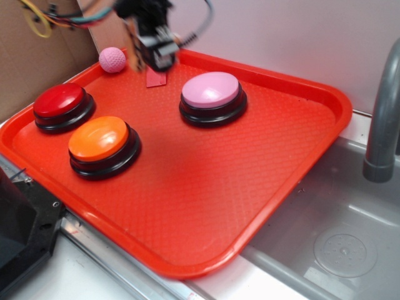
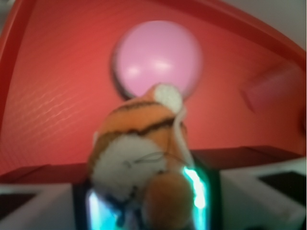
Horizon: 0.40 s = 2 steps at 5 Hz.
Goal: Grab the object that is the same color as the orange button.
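In the wrist view a small orange plush tiger (image 2: pixel 139 139) with black stripes and a white muzzle sits between the jaws of my gripper (image 2: pixel 144 201), which is shut on it. The glowing pads (image 2: pixel 195 187) press its sides. In the exterior view the gripper (image 1: pixel 153 47) hangs above the far left part of the red tray (image 1: pixel 206 187), and the tiger is largely hidden by it. The orange button (image 1: pixel 100 140) stands at the tray's front left, apart from the gripper.
A red button (image 1: pixel 59 100) stands left of the orange one, and a pink button (image 1: pixel 210 90) (image 2: pixel 158 57) near the tray's middle back. A pink dimpled ball (image 1: pixel 112 59) lies left of the gripper and a flat red card (image 1: pixel 156 78) below it. A sink and grey faucet (image 1: pixel 381 125) are at right.
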Tool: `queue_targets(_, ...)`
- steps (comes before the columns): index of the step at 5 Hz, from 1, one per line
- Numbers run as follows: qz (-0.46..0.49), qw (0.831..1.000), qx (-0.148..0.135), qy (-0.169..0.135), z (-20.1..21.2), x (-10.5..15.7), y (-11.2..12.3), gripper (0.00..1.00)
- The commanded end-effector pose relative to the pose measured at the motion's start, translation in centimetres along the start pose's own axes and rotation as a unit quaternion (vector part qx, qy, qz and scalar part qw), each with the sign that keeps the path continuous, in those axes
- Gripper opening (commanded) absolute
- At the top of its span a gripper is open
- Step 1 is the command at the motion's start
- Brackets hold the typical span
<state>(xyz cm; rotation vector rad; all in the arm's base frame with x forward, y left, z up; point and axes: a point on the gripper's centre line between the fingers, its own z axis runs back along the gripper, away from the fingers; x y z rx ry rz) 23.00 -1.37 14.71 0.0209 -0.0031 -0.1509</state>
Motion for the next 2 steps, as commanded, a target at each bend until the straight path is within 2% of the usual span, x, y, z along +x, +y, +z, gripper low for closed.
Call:
queue_targets(1,0.141,0.988,0.004,-0.06,2.88,-2.61,1.04,0.0)
queue_targets(2,0.143,0.988,0.013,-0.064,2.65,-2.33,1.49,0.0)
